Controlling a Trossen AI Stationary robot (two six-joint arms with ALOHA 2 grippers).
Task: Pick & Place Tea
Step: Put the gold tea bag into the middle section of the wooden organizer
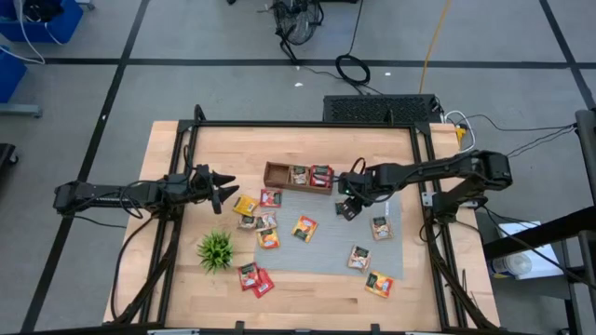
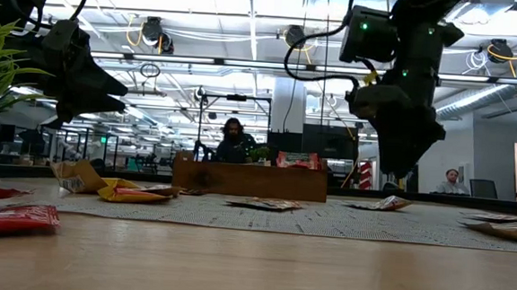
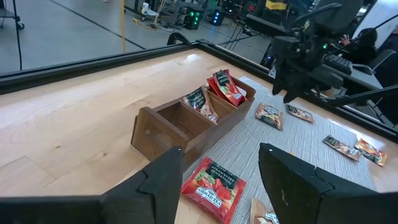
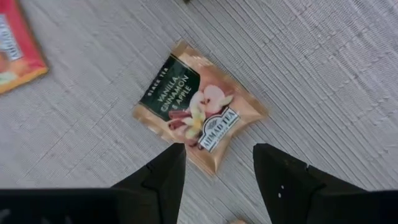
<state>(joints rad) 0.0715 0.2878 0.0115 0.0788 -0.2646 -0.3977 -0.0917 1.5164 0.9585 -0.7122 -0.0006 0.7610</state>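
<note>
Directly below right hand (image 4: pixel 214 171), tea packet (image 4: pixel 198 113)

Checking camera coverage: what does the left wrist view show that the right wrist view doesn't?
Left wrist only: the wooden tray with packets standing in its compartments, a red tea packet beyond the left gripper fingers, and the right arm hovering over the mat.
Both: a vanilla cinnamon apple tea packet lying flat under the open right gripper, and the grey woven mat.

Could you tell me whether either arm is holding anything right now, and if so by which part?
Nothing is held. The right end effector hangs open above a beige square vanilla-cinnamon-apple tea packet on the grey mat; the left end effector is open and empty.
</note>
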